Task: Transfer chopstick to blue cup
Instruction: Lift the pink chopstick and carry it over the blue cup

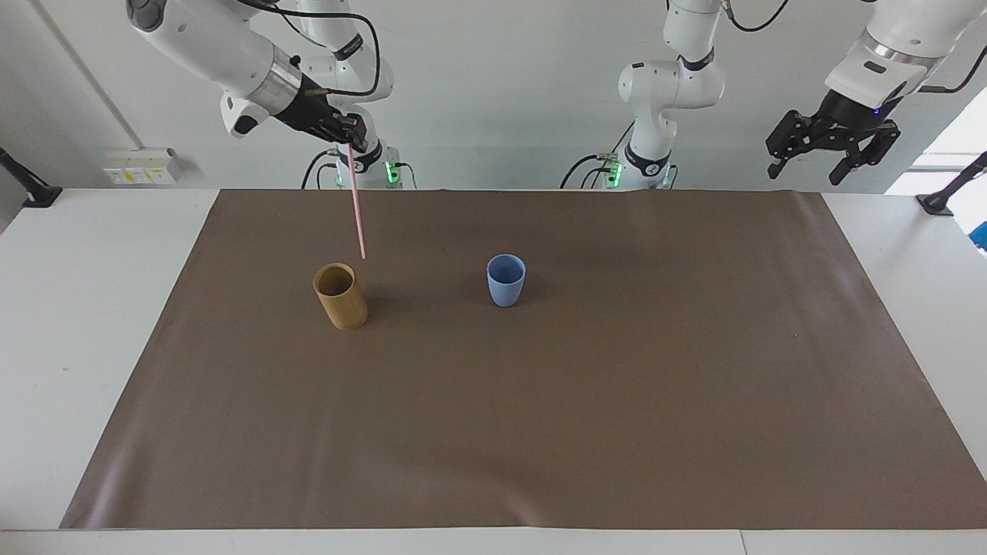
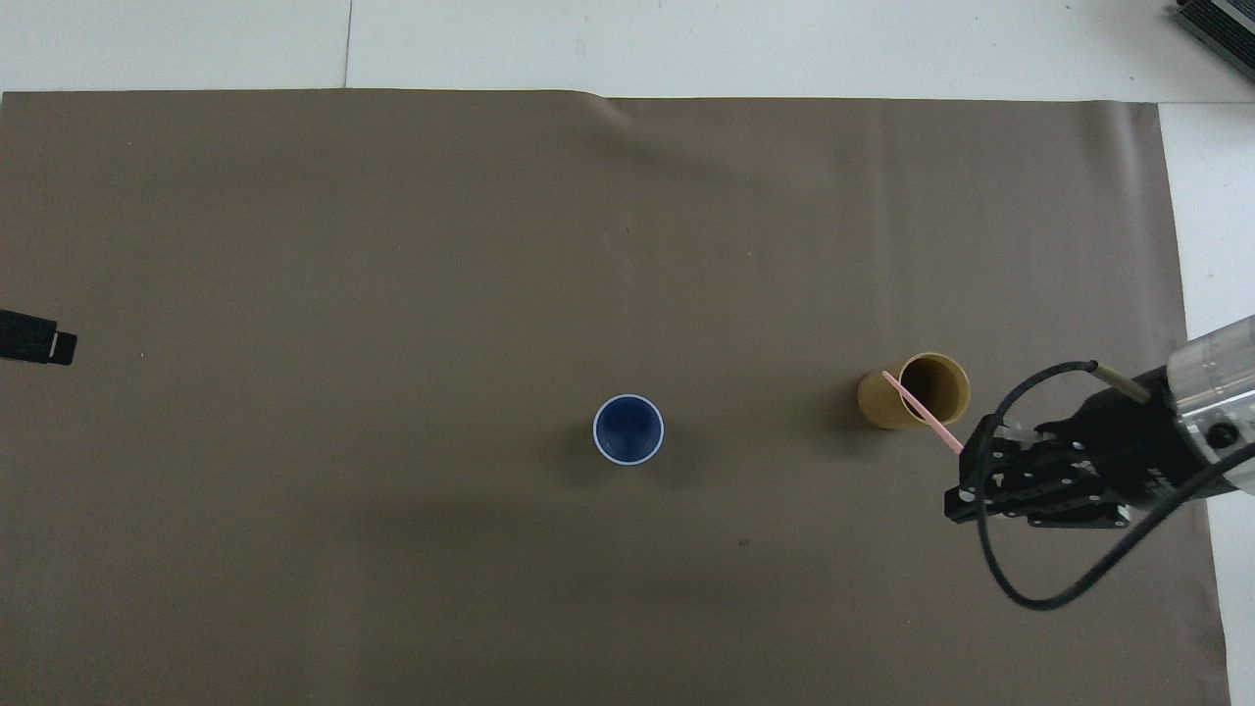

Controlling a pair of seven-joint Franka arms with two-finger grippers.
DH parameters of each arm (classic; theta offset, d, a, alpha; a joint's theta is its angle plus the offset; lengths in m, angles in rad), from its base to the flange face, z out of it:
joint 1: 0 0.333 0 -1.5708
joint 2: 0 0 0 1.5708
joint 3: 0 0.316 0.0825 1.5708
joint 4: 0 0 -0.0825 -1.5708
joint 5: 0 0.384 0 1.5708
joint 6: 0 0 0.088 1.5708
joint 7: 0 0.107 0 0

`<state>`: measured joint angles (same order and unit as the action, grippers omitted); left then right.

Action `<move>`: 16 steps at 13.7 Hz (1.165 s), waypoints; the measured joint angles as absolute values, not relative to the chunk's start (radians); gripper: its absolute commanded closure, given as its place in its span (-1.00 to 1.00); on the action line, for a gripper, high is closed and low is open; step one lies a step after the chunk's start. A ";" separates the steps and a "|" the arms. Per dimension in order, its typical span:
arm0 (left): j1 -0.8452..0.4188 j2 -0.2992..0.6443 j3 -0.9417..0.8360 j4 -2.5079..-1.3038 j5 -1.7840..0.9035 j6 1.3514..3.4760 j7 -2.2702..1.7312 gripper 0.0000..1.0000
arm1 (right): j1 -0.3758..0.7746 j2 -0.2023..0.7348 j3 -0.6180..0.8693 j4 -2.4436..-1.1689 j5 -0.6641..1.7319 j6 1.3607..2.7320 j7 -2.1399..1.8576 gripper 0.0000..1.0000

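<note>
Upper left in the facing view, the right tool (image 1: 351, 139) is clamped on the top of the pink chopstick (image 1: 357, 204), which hangs clear above the tan cup (image 1: 340, 297). The carrying step seems underway; next it must travel sideways over the blue cup (image 1: 506, 280), mid-frame on the bench (image 1: 540, 424), then lower. Nothing stands between. Upper right, the left tool (image 1: 831, 146) waits, jaws spread, empty.

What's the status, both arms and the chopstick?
Right gripper shut on chopstick, up over the tan cup; stick's lower end clear of its rim. Left gripper open, waiting at its end. Blue cup upright, path unobstructed.
</note>
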<state>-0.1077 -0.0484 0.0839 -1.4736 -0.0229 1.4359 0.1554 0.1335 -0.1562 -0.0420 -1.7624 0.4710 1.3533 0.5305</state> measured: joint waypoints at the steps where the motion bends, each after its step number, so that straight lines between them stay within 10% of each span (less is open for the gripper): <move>1: -0.108 -0.048 0.084 -1.474 -0.023 1.436 0.155 -1.00 | 0.184 -0.153 -0.017 -1.762 0.472 1.418 0.600 1.00; 10: -0.108 -0.048 0.084 -1.474 -0.023 1.436 0.155 -1.00 | 0.490 -0.031 0.011 -1.763 0.569 1.820 1.025 1.00; 16: -0.108 -0.048 0.084 -1.474 -0.023 1.436 0.155 -1.00 | 0.543 0.062 0.010 -1.771 0.624 1.846 1.070 1.00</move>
<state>-0.1077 -0.0484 0.0839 -1.4735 -0.0229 1.4355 0.1554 0.5425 0.0625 0.0102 -1.7714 0.6236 1.8456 1.0703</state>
